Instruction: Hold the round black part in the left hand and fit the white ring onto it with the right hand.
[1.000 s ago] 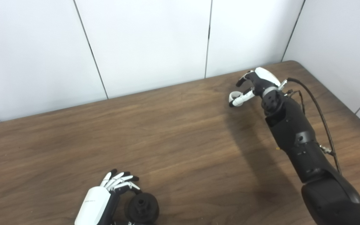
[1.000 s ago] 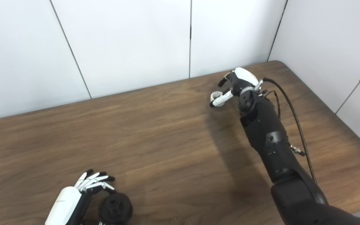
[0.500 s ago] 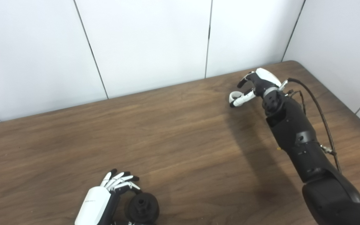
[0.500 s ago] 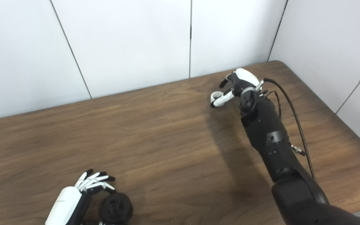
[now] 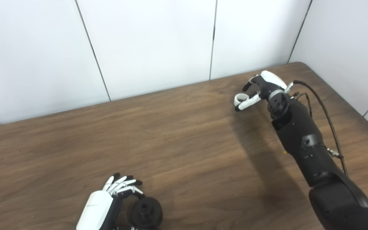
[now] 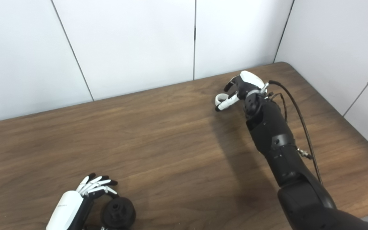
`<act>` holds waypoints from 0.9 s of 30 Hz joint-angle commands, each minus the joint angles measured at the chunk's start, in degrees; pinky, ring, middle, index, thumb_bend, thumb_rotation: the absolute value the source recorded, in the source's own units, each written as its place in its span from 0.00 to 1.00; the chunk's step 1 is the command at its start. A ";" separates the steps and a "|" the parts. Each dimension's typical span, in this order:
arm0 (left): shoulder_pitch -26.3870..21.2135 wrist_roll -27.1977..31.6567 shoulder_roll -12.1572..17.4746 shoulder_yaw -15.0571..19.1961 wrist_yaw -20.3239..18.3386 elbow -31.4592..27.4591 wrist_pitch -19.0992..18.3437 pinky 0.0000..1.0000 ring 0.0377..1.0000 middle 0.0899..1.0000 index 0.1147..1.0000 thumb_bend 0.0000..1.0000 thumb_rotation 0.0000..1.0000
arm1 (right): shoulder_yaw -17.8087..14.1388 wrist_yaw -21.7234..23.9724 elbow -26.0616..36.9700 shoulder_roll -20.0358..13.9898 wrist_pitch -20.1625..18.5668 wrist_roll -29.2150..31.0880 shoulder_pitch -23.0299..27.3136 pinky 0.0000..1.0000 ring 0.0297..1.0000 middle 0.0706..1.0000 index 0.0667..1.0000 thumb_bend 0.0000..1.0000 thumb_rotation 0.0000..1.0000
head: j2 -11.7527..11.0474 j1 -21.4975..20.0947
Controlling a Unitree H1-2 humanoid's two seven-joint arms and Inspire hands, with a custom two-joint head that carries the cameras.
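The round black part (image 5: 146, 212) is held in my left hand near the front edge. My left hand (image 5: 107, 201) holds it from its left between the index fingertip and the thumb, the other fingers apart. The white ring (image 5: 239, 96) lies far off at the back right of the table. My right hand (image 5: 262, 86) reaches over it, with the ring between the white thumb (image 5: 247, 101) and the raised dark-tipped fingers (image 5: 247, 85). The thumb lies against the ring, and the hand stands open around it.
The brown wooden table (image 5: 177, 143) ends at a white panelled wall behind and on the right. A black cable (image 5: 324, 111) loops along my right forearm. A wide stretch of tabletop separates the two hands.
My right hand has shifted slightly nearer and lower over the ring. The ring, the left hand and the black part have stayed put.
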State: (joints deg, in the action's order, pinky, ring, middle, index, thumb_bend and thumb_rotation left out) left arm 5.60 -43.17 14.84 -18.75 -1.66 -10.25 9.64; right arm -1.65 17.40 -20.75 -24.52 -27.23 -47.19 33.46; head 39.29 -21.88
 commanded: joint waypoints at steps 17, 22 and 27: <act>0.16 -0.73 0.39 0.25 -0.84 -0.27 -0.93 0.97 0.85 0.75 0.42 0.52 0.05 | 0.27 -0.71 1.00 -1.64 0.31 -0.79 1.34 1.00 1.00 0.95 0.61 0.84 0.22 | 0.16 0.10; 0.22 -0.62 0.46 0.32 -0.83 -0.30 -0.84 0.98 0.85 0.75 0.42 0.52 0.05 | -0.15 -0.49 1.54 -1.52 0.31 -0.99 1.06 1.00 1.00 0.94 0.60 0.83 0.22 | 0.27 0.06; 0.20 -0.65 0.46 0.34 -0.95 -0.45 -0.89 0.98 0.85 0.75 0.42 0.52 0.05 | -0.55 -0.21 1.70 -1.27 0.32 -1.51 1.01 1.00 1.00 0.94 0.59 0.83 0.22 | 0.27 0.03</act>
State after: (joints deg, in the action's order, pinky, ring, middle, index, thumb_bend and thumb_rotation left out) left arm 5.60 -43.27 14.83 -18.72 -1.91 -10.29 9.55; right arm -1.43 17.70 -20.67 -24.56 -27.22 -47.81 32.65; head 39.55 -21.80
